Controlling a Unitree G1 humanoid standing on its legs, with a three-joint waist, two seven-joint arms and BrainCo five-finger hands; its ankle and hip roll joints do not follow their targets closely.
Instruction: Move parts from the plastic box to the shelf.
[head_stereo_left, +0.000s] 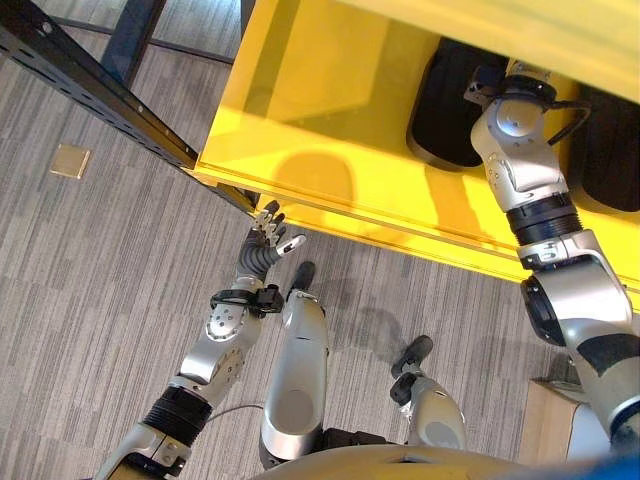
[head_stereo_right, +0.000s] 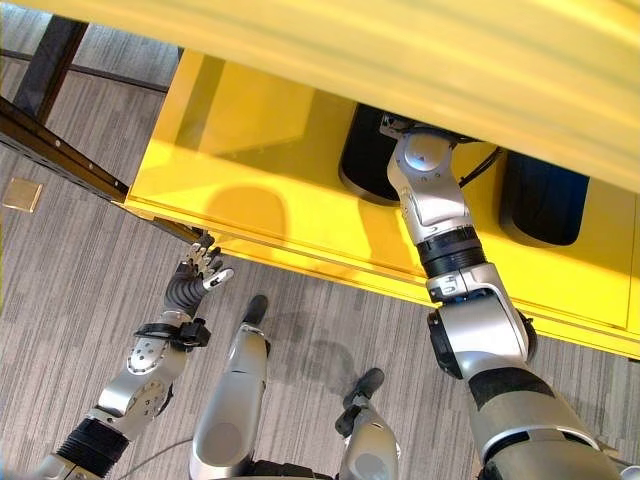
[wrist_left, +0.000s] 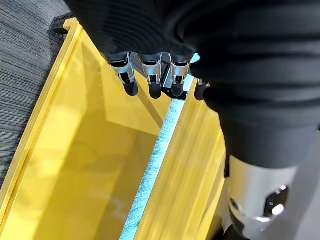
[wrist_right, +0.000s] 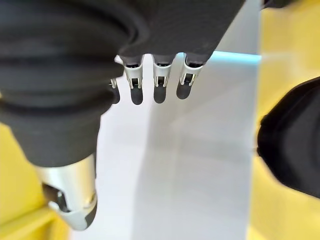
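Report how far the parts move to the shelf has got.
Two black parts already lie on the yellow shelf. The right hand reaches in between them, fingers straight, holding nothing. The left hand hangs open by the shelf's front edge, also empty. Whether more parts remain to fetch cannot be judged from here.

Grey striped carpet floor (head_stereo_left: 90, 260) is spreading around and below the left hand (head_stereo_left: 268, 236). A small tan square plate (head_stereo_left: 70, 160) is lying in the floor well off from that hand, on the same side of a black perforated rail (head_stereo_left: 90, 85).
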